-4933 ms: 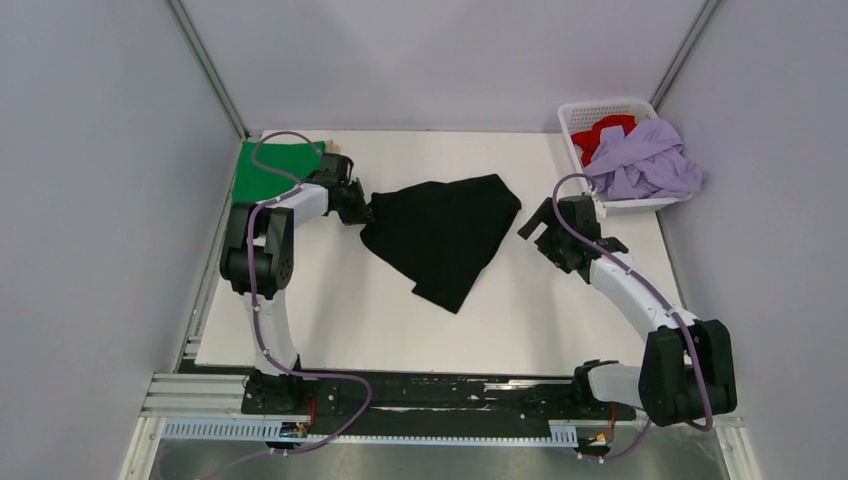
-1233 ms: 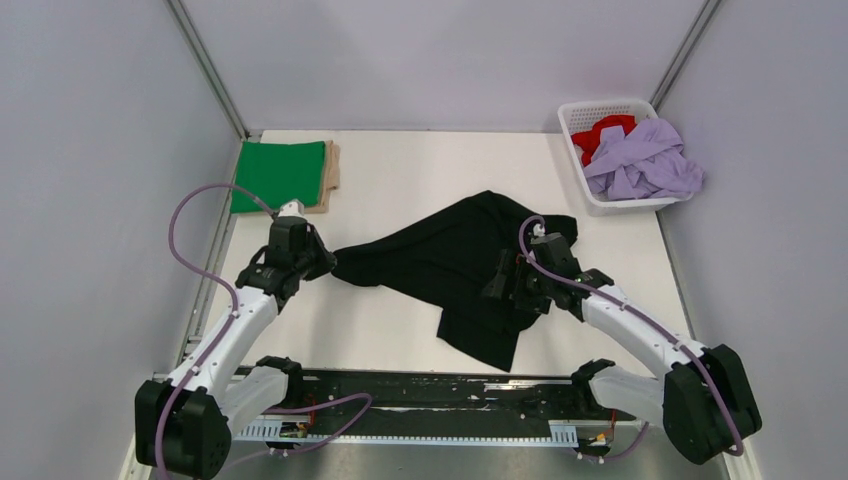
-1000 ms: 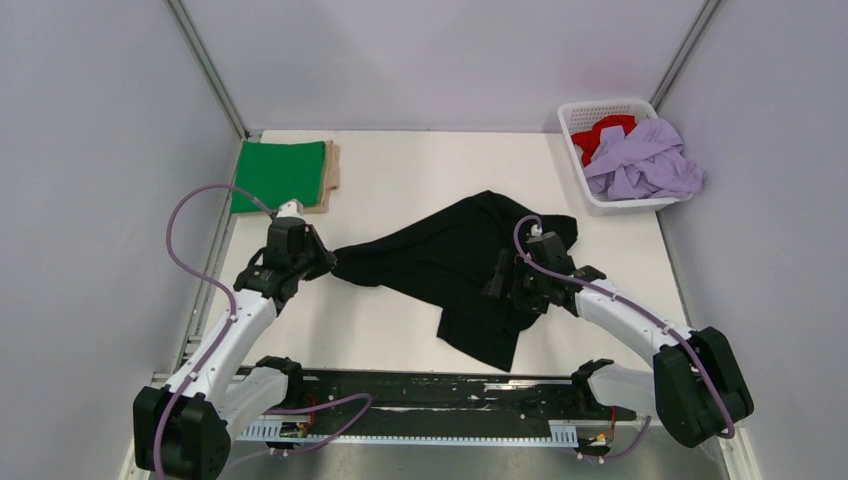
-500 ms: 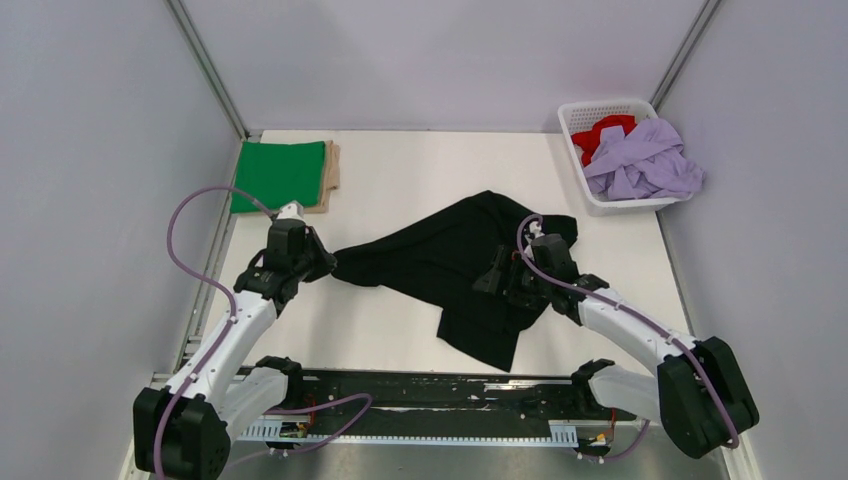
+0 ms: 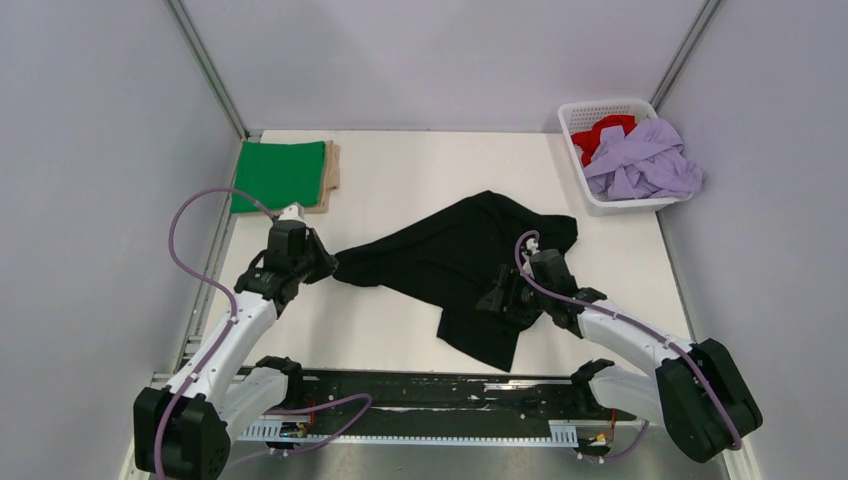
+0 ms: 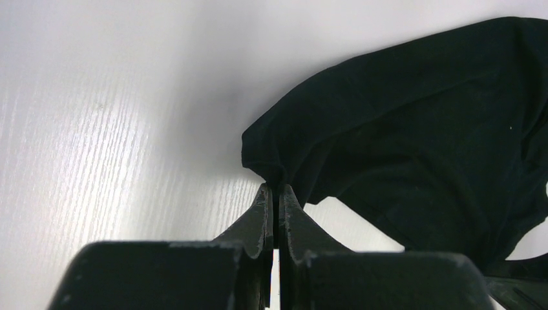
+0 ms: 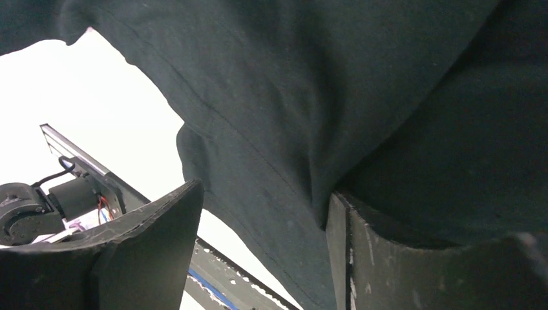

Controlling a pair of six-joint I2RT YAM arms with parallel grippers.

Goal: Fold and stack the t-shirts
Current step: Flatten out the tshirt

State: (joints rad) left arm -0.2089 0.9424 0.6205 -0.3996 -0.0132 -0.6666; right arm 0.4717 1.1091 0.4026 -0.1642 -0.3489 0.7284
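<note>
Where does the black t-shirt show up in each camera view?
Top external: black t-shirt spread at the centre of the white table.
Left wrist: fills the right side, corner pinched by left gripper.
Right wrist: fills top and right.
Shared landmark: the white table.

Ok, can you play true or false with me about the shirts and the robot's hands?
The left hand pinches the black t-shirt. True.
The green t-shirt is in the white basket. False: it lies folded on a tan t-shirt at the table's far left corner.
The right hand is open. True: its fingers stand apart at the black cloth.
The lilac t-shirt is folded flat. False: it lies crumpled in the basket beside a red t-shirt.
</note>
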